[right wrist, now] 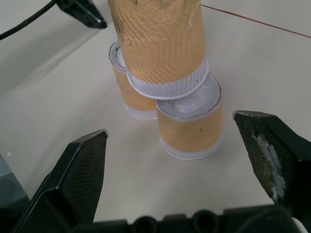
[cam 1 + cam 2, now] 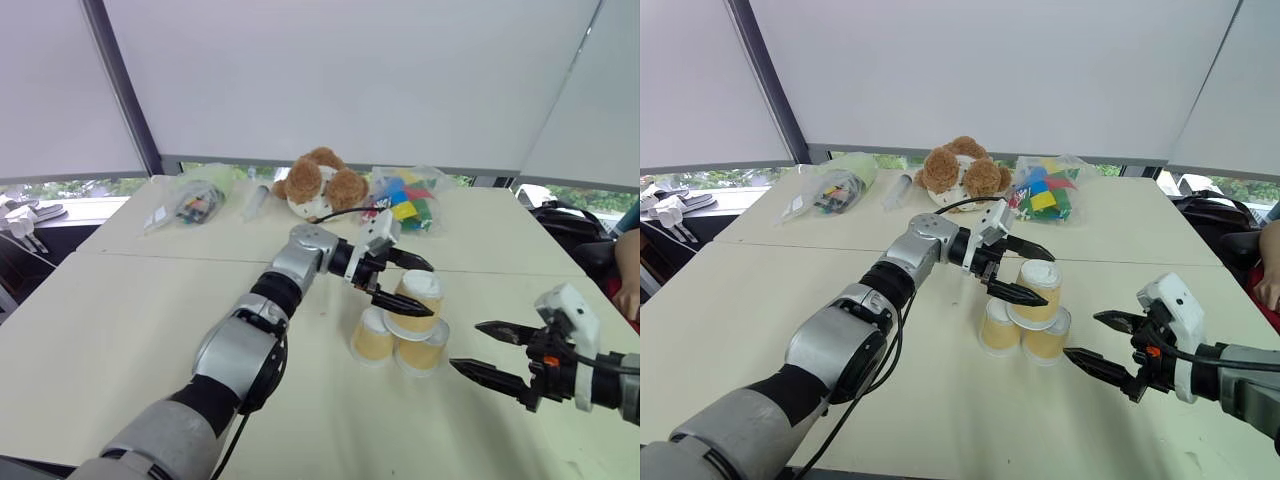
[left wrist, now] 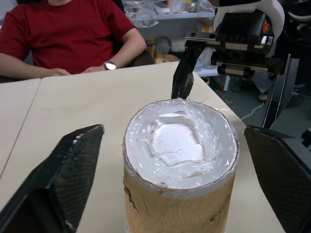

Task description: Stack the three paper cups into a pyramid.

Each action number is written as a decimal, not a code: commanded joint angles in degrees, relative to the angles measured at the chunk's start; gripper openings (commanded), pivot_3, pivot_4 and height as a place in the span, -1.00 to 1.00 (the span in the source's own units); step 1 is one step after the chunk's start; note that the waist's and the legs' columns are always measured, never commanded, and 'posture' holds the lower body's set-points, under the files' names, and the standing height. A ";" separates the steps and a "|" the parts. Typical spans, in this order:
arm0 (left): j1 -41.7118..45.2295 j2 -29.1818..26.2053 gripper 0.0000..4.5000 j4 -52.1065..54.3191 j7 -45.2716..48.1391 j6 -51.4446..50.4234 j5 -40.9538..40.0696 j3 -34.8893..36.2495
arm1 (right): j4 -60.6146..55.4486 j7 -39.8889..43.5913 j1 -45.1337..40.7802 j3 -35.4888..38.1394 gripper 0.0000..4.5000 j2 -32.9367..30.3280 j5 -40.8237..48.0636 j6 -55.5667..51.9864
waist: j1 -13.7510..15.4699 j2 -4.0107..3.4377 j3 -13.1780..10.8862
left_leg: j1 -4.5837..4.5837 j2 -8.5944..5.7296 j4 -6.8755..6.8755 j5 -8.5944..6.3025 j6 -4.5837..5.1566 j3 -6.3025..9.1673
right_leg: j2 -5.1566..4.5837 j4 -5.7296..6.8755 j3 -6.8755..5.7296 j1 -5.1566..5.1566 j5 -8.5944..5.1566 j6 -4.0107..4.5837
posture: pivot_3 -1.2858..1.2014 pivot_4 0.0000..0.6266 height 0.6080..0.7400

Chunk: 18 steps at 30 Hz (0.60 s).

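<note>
- I see the three paper cups (image 2: 404, 325) stacked upside down near the middle of the pale counter (image 2: 120, 330): two base cups touching side by side and a third resting across their tops, so the pyramid (image 2: 1028, 315) is standing.
- The top cup (image 2: 417, 301) sits a little tilted, its white rim overlapping both base cups in my right wrist view.
- My left gripper (image 2: 398, 282) reaches in from the left at the top cup's height; its fingers (image 3: 58, 179) are spread wide, one on each side of that cup, with a clear gap on both sides in the left wrist view, so nothing is gripped.
- My right gripper (image 2: 490, 352) hovers just to the right of the stack, pointing at it, fingers (image 1: 77, 172) wide apart and holding nothing.
- At the far edge of the counter lie a teddy bear (image 2: 320, 184), a bag of coloured blocks (image 2: 405, 198) and another clear bag (image 2: 192, 203).
- A person in a red shirt (image 3: 68, 34) sits at the counter's right side, forearms resting on it.
</note>
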<state>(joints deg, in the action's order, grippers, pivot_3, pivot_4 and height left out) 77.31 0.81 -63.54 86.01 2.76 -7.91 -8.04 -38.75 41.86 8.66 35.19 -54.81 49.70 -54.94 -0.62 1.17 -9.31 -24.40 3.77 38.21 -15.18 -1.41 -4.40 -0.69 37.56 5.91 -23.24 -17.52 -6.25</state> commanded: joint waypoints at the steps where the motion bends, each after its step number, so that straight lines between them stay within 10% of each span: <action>1: 1.81 -0.06 0.98 1.19 0.85 -1.40 -1.49 2.13 | 0.11 -0.21 -0.41 -0.17 1.00 0.22 -0.46 1.55 | -0.01 0.00 0.00 | 0.00 0.00 0.00 0.00 0.00 0.00 | 0.00 0.00 0.00 0.00 0.00 0.00 | 0.03 -0.52 1.00; 12: 9.34 -14.52 0.98 4.95 -4.06 -11.90 -7.47 12.56 | 6.67 0.49 -4.14 -2.89 1.00 0.80 -2.72 5.43 | -0.38 -0.02 0.01 | 0.07 0.00 0.00 0.00 0.00 0.02 | 0.02 0.26 0.00 -0.07 -0.03 -0.05 | 0.03 -0.52 1.00; 18: -2.55 -29.27 0.98 16.37 -7.43 -19.05 -6.23 12.74 | 16.11 3.62 -5.16 -4.04 1.00 0.96 -5.83 9.05 | -0.49 -0.15 0.08 | 0.24 0.01 -0.01 0.01 -0.01 -0.03 | 0.02 0.51 0.04 -0.05 -0.06 -0.09 | 0.03 -0.52 1.00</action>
<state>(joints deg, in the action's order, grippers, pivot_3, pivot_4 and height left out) 76.69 -27.42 -51.38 79.26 -13.57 -14.05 4.14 -23.90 44.65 4.05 30.44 -53.81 44.60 -47.29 -1.11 1.02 -9.23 -24.12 3.80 38.19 -15.16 -1.44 -4.45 -0.67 38.10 5.96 -23.29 -17.58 -6.34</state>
